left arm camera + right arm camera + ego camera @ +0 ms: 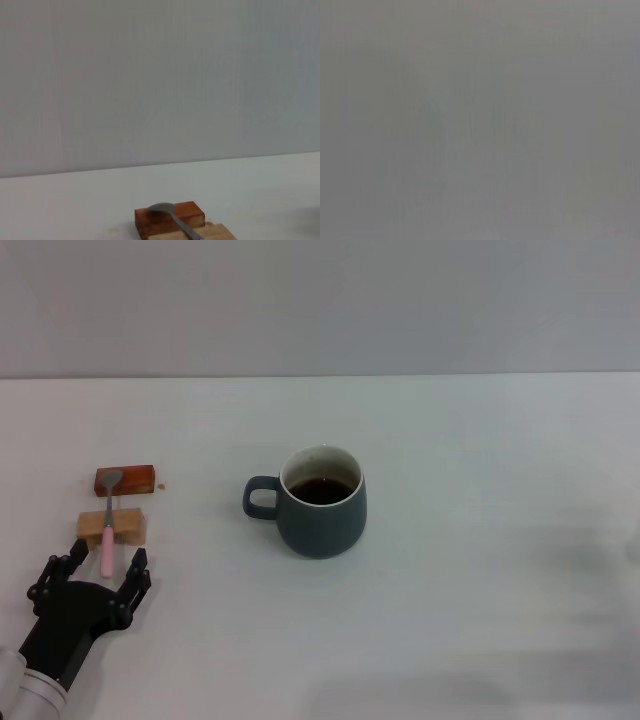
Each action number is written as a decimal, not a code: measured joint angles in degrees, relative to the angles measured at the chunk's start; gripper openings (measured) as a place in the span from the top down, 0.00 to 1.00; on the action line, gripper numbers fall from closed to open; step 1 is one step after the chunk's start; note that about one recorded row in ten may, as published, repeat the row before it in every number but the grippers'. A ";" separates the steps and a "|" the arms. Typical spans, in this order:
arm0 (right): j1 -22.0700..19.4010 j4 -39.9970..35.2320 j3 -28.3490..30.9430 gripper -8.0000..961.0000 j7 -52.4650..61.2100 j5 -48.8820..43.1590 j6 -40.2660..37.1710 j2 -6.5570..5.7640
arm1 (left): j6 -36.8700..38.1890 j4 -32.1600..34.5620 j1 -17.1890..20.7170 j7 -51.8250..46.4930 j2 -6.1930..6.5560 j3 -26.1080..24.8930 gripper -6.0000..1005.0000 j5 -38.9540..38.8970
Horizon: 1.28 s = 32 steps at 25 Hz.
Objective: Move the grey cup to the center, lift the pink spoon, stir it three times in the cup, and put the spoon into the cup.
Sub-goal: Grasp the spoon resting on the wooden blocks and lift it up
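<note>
The rounded dark blue-grey ceramic cup, cream inside and filled with dark liquid, stands upright on the white counter with its loop handle facing the robot's left. Well to the left of the cup, the slim pink-handled spoon lies across two small wooden blocks: its grey metal bowl rests on the reddish-brown block, its handle on the tan block. The black left claw straddles the handle's end, fingers spread wide, holding nothing. The right claw is out of view.
</note>
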 joint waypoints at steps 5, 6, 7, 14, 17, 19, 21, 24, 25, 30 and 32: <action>0.00 0.00 -0.04 0.99 0.00 0.00 0.00 0.00 | 0.13 0.00 -0.02 -0.14 0.06 0.22 0.28 -0.02; -0.10 0.00 -0.09 0.99 0.00 0.00 0.00 0.00 | 0.13 0.00 -0.02 -0.14 0.06 0.22 0.29 -0.02; -0.15 0.00 -0.09 0.99 0.00 0.00 0.00 0.00 | 0.12 0.00 -0.02 -0.20 0.06 0.21 0.30 -0.02; -0.39 0.00 -0.08 0.99 0.00 0.00 0.00 0.00 | 0.15 0.00 -0.02 -0.53 0.00 -0.02 0.42 -0.05; -0.42 0.00 -0.07 0.99 0.00 0.00 0.01 0.00 | 0.25 -0.07 -0.02 -0.57 -0.02 -0.03 0.42 -0.08; -0.43 0.00 -0.07 0.99 0.00 0.00 0.01 0.00 | 0.27 -0.30 -0.02 -0.48 -0.02 -0.03 0.43 -0.08; -0.44 0.00 -0.07 0.99 0.00 0.00 0.01 0.00 | 0.22 -0.49 -0.03 -0.27 -0.02 -0.03 0.43 -0.08; -0.46 0.00 -0.07 0.99 0.00 0.00 -0.03 0.00 | 0.21 -0.53 -0.08 -0.17 0.04 -0.03 0.45 -0.08; -0.50 0.00 -0.07 0.99 0.00 0.00 -0.29 0.00 | 0.23 -0.53 -0.09 -0.16 0.04 -0.03 0.46 -0.08; -0.60 0.00 -0.07 0.99 0.00 0.00 -0.52 0.00 | -0.02 -0.47 -0.11 -0.18 0.07 -0.03 0.50 -0.08; -0.67 0.00 -0.10 0.99 0.00 0.00 -0.55 0.00 | -0.02 -0.47 -0.11 -0.19 0.07 -0.03 0.51 -0.08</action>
